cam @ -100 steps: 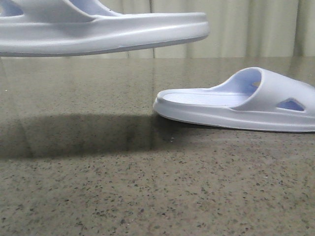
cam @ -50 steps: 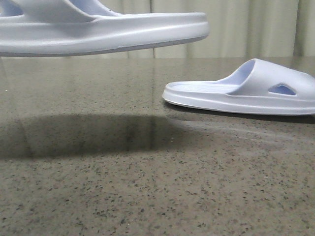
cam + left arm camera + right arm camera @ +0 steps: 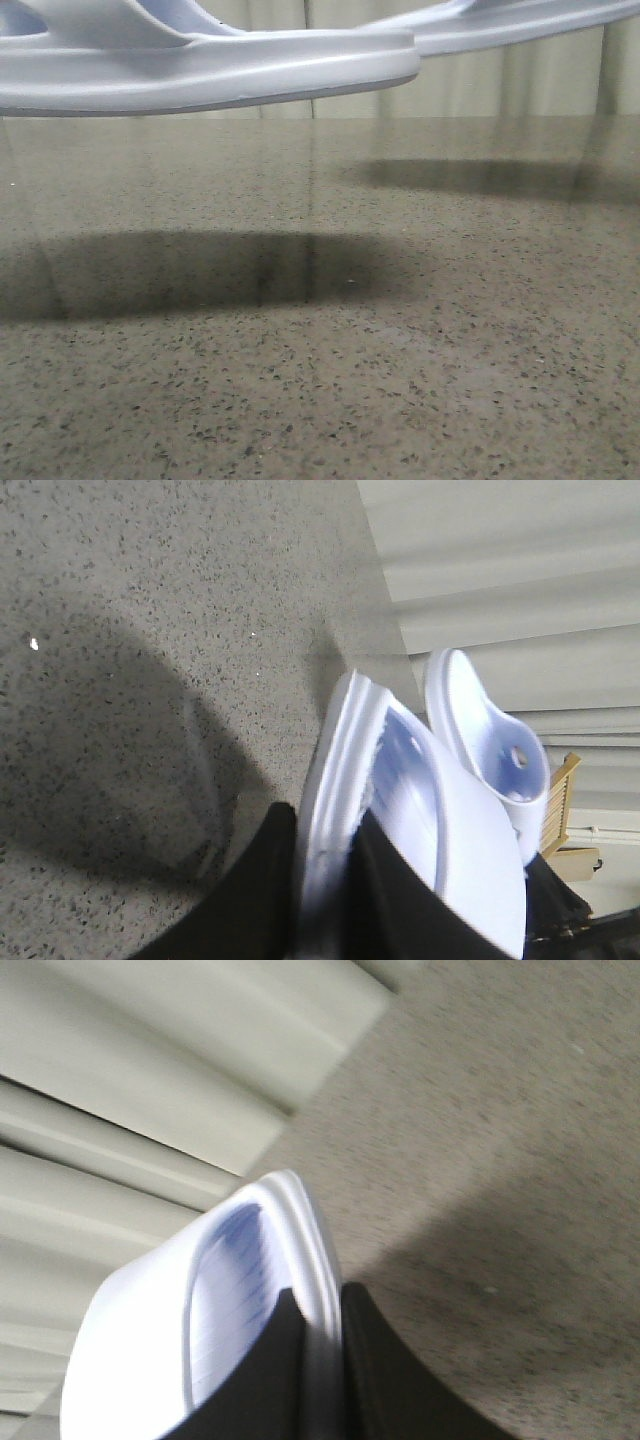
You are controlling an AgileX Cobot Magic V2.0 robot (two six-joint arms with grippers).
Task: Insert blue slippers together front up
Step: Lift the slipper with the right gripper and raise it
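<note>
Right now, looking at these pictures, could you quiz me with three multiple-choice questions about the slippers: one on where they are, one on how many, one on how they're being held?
1. Where are the blue slippers in the front view?
A. Flat on the table
B. In the air above the table
C. On the floor

2. How many slippers show?
A. One
B. Two
C. Three

3. How is the left gripper holding its slipper?
A. Open, away from it
B. Shut on the slipper's edge
C. Hooked through the strap

Answers:
1. B: the left slipper and the right slipper hang over the table, each with a shadow beneath it.
2. B: the left wrist view shows both, side by side.
3. B: the left gripper has dark fingers either side of the sole edge; the right gripper pinches its slipper likewise.
</note>
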